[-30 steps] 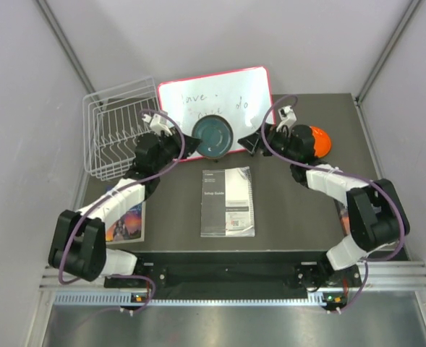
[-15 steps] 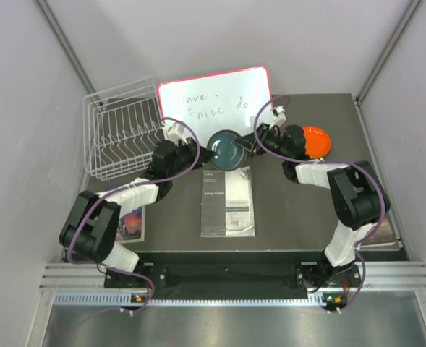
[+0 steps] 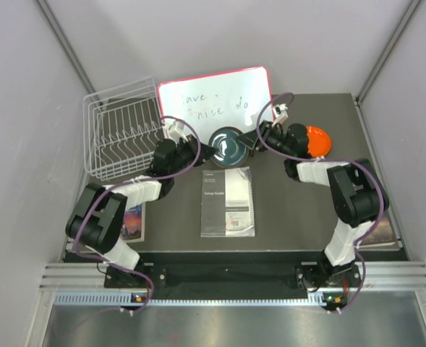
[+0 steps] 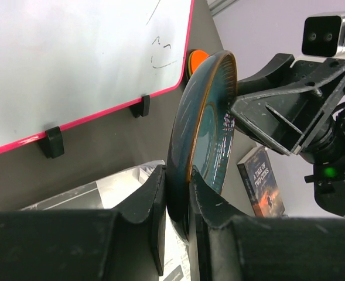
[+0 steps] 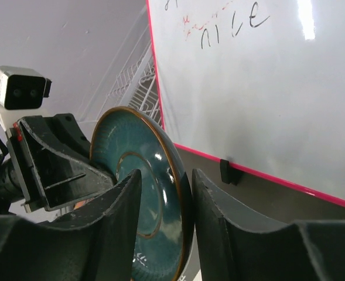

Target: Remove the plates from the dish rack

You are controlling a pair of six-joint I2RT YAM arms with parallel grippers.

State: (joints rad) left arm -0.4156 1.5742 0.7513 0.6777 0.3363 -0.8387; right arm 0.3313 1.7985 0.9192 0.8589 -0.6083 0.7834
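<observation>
A dark teal plate hangs on edge above the table in front of the whiteboard. My left gripper is shut on its lower rim; the left wrist view shows both fingers pressed against the plate at the gripper. My right gripper comes in from the other side. Its jaws straddle the rim of the plate at the gripper, with a gap on each side. An orange plate lies flat on the table to the right. The white wire dish rack stands at the back left with no plates showing in it.
A red-framed whiteboard leans just behind the plate. A white booklet lies on the table below it. One book lies at the left near the rack, another at the right edge.
The left arm carried the teal plate a little forward. The right gripper moved in a little and narrowed its jaws around the teal plate's rim.
</observation>
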